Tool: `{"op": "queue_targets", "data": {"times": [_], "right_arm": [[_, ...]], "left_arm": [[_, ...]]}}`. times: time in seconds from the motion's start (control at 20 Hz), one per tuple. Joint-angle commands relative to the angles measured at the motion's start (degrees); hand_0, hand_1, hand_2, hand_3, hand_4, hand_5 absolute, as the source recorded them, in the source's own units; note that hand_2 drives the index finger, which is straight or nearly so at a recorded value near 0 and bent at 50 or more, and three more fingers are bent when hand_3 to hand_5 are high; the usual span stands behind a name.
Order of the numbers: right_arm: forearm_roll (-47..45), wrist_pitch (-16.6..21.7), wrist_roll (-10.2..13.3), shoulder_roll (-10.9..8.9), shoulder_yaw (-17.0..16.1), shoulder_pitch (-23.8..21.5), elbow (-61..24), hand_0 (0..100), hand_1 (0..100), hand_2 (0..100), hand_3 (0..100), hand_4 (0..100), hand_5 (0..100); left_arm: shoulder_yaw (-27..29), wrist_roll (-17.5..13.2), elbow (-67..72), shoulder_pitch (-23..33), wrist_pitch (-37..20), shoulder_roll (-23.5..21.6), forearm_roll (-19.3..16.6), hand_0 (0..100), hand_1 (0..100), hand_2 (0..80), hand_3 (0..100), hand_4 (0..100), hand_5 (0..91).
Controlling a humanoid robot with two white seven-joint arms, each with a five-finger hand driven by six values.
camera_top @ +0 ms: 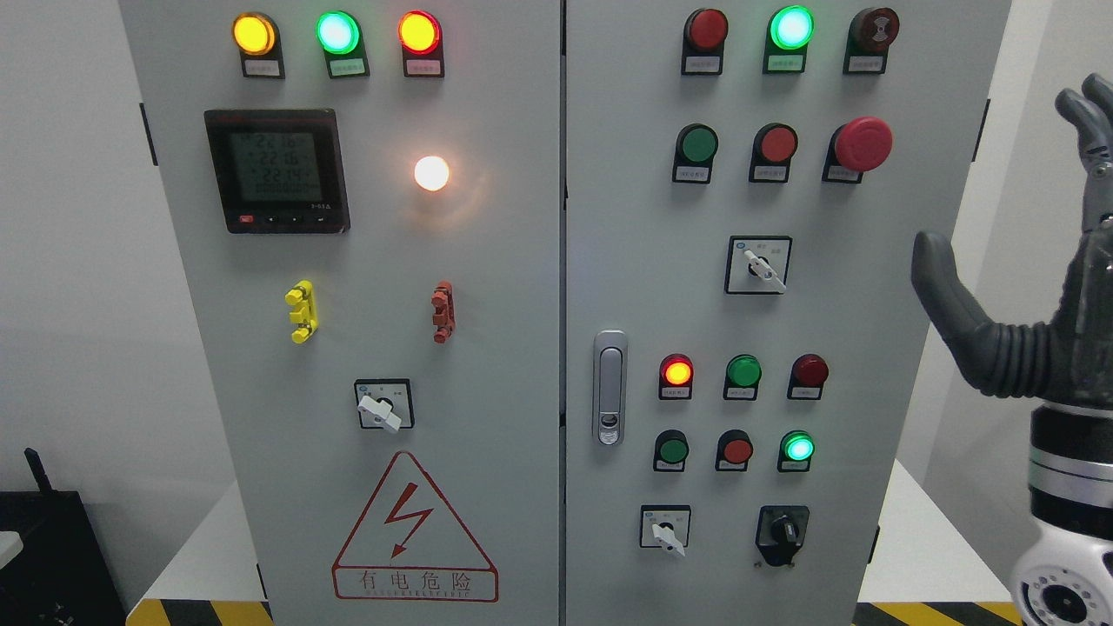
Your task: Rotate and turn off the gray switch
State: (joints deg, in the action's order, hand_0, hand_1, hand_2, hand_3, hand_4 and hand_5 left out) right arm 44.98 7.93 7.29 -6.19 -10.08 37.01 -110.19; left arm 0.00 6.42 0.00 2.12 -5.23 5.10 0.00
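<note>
The grey cabinet's right door (pixel 904 487) carries a pale grey rotary switch (pixel 758 268) at mid height, its handle pointing down-right. A second one (pixel 666 532) sits near the bottom, beside a black rotary switch (pixel 783 530). A third pale switch (pixel 380 410) is on the left door, also pointing down-right. My right hand (pixel 1009 183) is raised at the right edge of the view, beside the cabinet and touching nothing. Its thumb (pixel 952 304) is spread away from the fingers, so it is open and empty. My left arm does not show.
Lit lamps and push buttons fill both doors, among them a red mushroom stop button (pixel 861 144). A meter display (pixel 276 169), a door latch (pixel 609 387) and a red warning triangle (pixel 413 530) also show. Hazard striping (pixel 939 613) edges the floor. A black box (pixel 52 556) stands lower left.
</note>
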Motion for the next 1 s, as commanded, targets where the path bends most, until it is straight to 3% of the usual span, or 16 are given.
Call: {"op": "queue_targets", "data": {"times": [0.0, 0.65, 0.7, 0.8, 0.9, 0.95], "right_arm": [[0.02, -0.02, 0.00, -0.31, -0.03, 0.08, 0.50, 29, 40, 0, 0, 0, 0], [0.02, -2.56, 0.00, -0.40, 0.06, 0.25, 0.50, 30, 44, 0, 0, 0, 0], [-0.06, -3.00, 0.09, -0.40, 0.06, 0.25, 0.50, 31, 44, 0, 4, 0, 0], [-0.15, -3.71, 0.00, -0.31, 0.23, 0.17, 0.50, 35, 43, 12, 22, 25, 24], [-0.15, -3.80, 0.00, -0.22, 0.50, 0.16, 0.59, 34, 42, 15, 31, 32, 32], [-0.15, -4.15, 0.00, 0.04, 0.59, 0.16, 0.59, 33, 42, 19, 37, 39, 43]], "left_arm": [[1.85, -0.18, 1.32, -0.01, 0.05, 0.00, -0.44, 12, 39, 0.0, 0, 0, 0.0], [1.85, -0.18, 1.32, 0.08, 0.05, 0.00, -0.44, 12, 39, 0.0, 0, 0, 0.0], [1.85, -0.18, 1.32, -0.01, 0.05, 0.00, -0.44, 12, 39, 0.0, 0, 0, 0.0], [1.85, -0.18, 1.32, -0.01, 0.05, 0.00, -0.44, 12, 39, 0.0, 0, 0, 0.0], [1.85, -0.18, 1.32, -0.01, 0.05, 0.00, -0.44, 12, 39, 0.0, 0, 0, 0.0], [1.85, -0.18, 1.32, -0.01, 0.05, 0.00, -0.44, 12, 39, 0.0, 0, 0, 0.0]]}}
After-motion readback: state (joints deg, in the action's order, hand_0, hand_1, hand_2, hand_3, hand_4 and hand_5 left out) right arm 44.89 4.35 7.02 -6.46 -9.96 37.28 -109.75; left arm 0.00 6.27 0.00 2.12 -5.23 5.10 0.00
